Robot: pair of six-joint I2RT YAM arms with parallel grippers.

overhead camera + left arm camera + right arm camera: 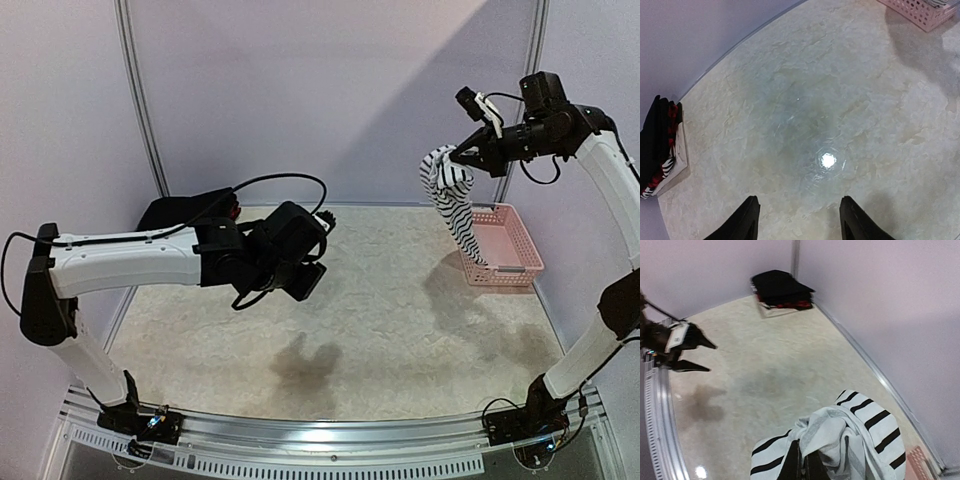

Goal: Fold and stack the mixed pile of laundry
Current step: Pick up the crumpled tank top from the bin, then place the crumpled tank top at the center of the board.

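Right end effector (462, 155) clenched on striped top (455, 205), which hangs long-axis vertical below it, hem probably touching basket (505, 274). Left end effector (799, 212) released, well apart, leftward.

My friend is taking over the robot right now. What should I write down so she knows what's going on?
Left end effector: open, empty, above the beige table.
Right end effector: shut on the black-and-white striped cloth garment, held high, its tail dangling at the pink perforated plastic basket.
Done: a folded stack of black and red-and-black cloth sits at the far left corner.
Left to do: lay the striped garment flat, fold it, add it to the stack.
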